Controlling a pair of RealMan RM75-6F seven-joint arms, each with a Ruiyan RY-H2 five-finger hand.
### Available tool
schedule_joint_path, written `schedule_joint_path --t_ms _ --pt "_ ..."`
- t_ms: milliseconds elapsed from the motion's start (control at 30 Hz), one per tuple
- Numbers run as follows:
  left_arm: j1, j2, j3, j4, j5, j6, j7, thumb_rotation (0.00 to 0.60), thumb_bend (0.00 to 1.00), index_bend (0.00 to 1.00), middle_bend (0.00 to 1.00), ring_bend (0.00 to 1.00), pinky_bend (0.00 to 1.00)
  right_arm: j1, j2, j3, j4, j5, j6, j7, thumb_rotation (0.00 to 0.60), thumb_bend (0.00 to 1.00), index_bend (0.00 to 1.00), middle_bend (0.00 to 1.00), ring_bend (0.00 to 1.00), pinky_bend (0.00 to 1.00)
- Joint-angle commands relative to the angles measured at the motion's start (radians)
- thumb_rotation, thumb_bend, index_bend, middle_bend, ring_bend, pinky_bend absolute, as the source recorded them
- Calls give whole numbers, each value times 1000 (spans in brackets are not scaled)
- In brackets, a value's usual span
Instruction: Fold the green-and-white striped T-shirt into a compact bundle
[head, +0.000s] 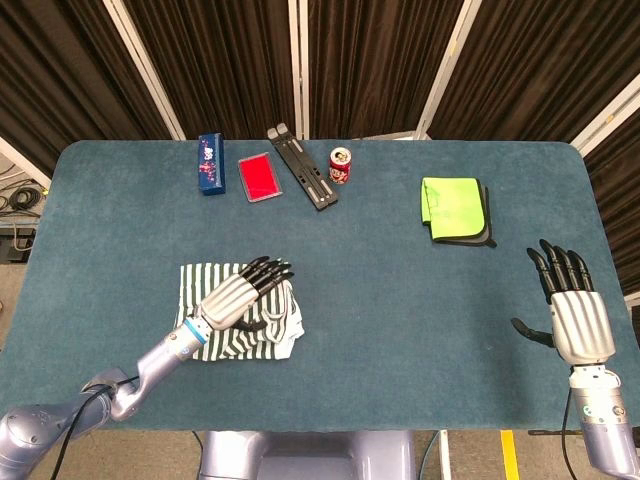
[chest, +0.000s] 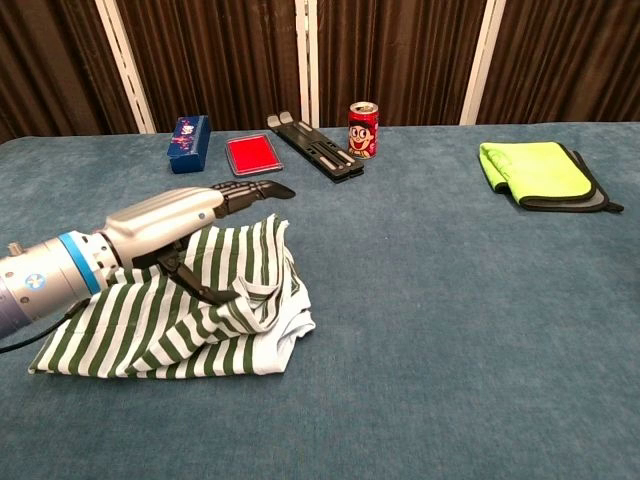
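Note:
The green-and-white striped T-shirt (head: 272, 340) lies partly folded and rumpled on the blue table, front left. My left hand (head: 240, 292) hovers low over its middle with the fingers stretched out flat toward the right. In the chest view the left hand (chest: 175, 225) has its thumb pointing down against a raised fold of the T-shirt (chest: 180, 335); nothing is gripped. My right hand (head: 578, 310) hovers open, fingers spread, at the table's right edge, far from the shirt. The chest view does not show the right hand.
Along the back stand a blue box (head: 209, 163), a red flat case (head: 260, 177), a black folding stand (head: 303, 167) and a red can (head: 341, 165). A folded yellow-green cloth (head: 455, 209) on a dark one lies at the back right.

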Motion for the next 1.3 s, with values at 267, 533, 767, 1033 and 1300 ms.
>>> schedule_joint_path --t_ms 267,533,767,1033,1300 --pt "-4 -17 25 -74 32 -13 29 600 226 0 0 0 0 -7 9 3 -6 0 12 12 600 0 15 0 0 0" --pt "12 -18 37 -127 49 9 30 600 226 0 0 0 0 -10 15 2 -14 -7 18 17 600 0 14 0 0 0" --pt "25 2 3 -174 49 80 41 600 226 0 0 0 0 -14 20 1 -17 -9 20 30 600 0 14 0 0 0" --pt "82 171 -37 -354 -19 121 124 600 187 0 0 0 0 -17 25 1 -10 3 15 38 600 0 15 0 0 0" --pt "248 476 -29 -710 -159 197 395 600 123 0 0 0 0 -17 25 1 -4 15 4 12 600 0 14 0 0 0"
